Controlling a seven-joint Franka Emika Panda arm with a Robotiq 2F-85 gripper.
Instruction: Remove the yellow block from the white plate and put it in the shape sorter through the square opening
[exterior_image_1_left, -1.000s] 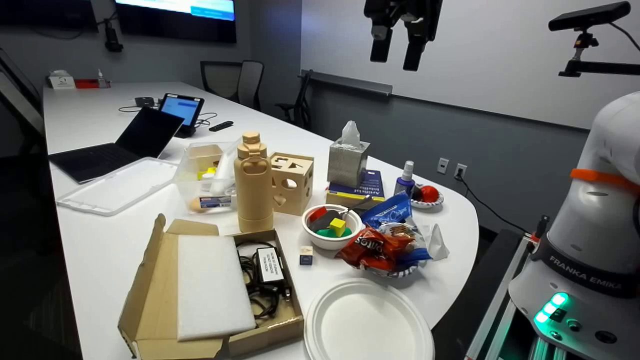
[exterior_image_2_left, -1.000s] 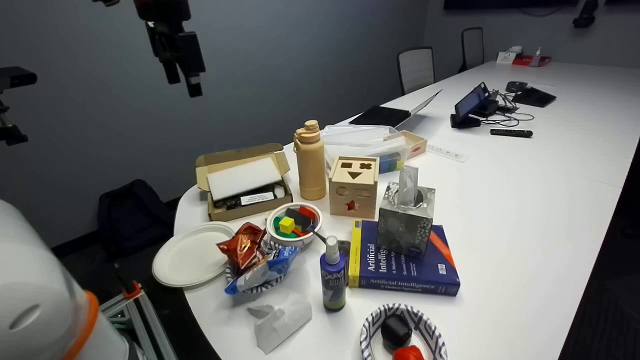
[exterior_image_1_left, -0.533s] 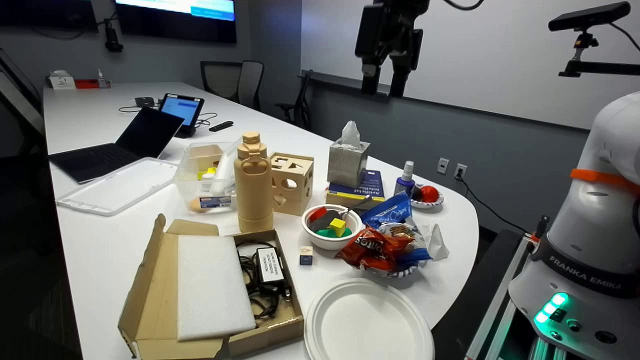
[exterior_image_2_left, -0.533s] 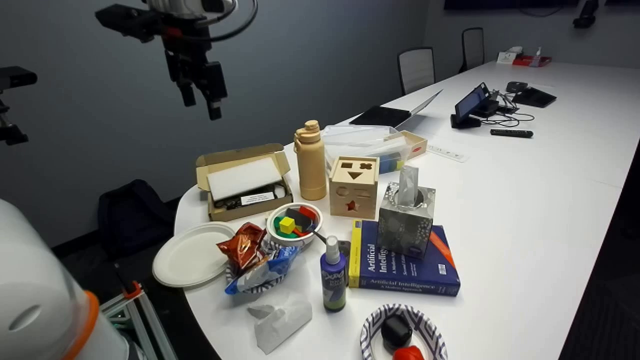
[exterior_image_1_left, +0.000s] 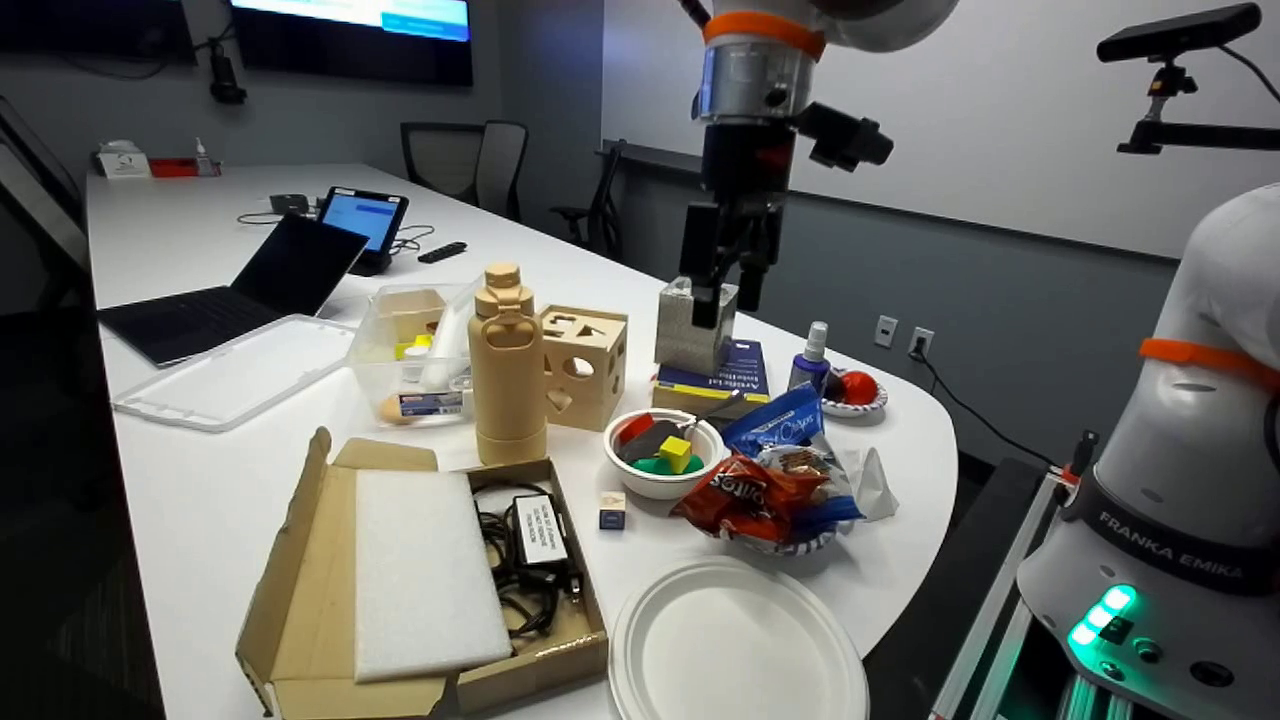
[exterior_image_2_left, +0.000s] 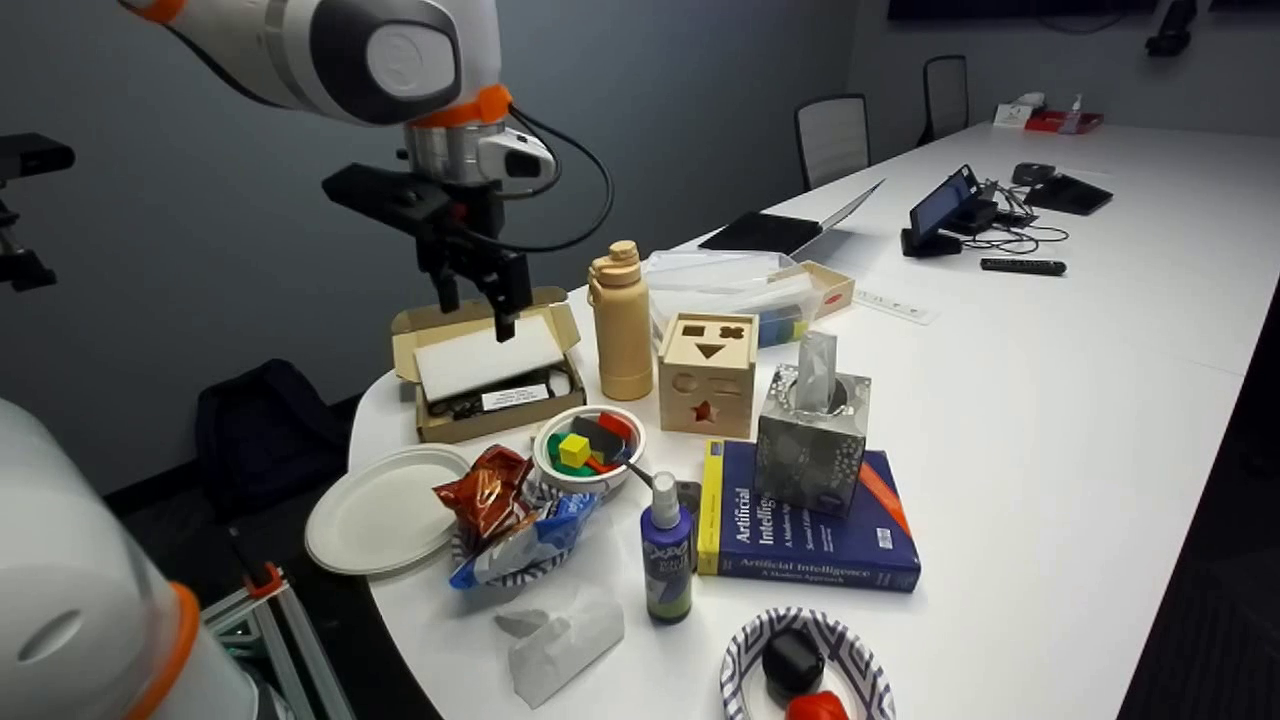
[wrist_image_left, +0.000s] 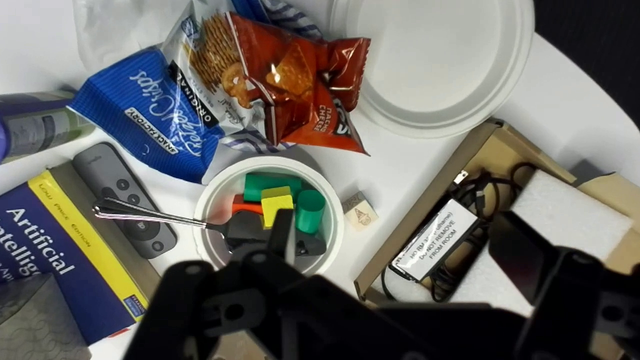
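One small yellow block (wrist_image_left: 273, 204) lies in the white bowl (exterior_image_1_left: 650, 484), on or against the green pieces (wrist_image_left: 310, 213), with the dark head of a utensil (wrist_image_left: 242, 230) just beside it. It looks slightly tilted, and what bears it from below cannot be made out. The hand (exterior_image_1_left: 728, 300) hangs above the worktop (exterior_image_2_left: 1050, 420), well apart from the block, its fingers (wrist_image_left: 282, 234) spread with nothing between them.

The block should handle easily: light, stiff, flat-faced and hardly fragile (wood or hard plastic, by the look of it). It will probably not give under pressure, so a modest, even squeeze on two opposite side faces ought to hold it. Its smooth-looking sides could slip or swivel if the fingers meet an edge or corner instead. The upper part of those faces seems the best place, since it stands clearest of its neighbours; a deep reach risks catching the utensil or nudging the loose green pieces, which may roll the block off its perch.

A grip square to its faces also suits what follows: the sorter (exterior_image_2_left: 707, 376) stands near the bowl, a squarish hole (exterior_image_2_left: 693, 331) in its top, and a block held askew would likely jam there.
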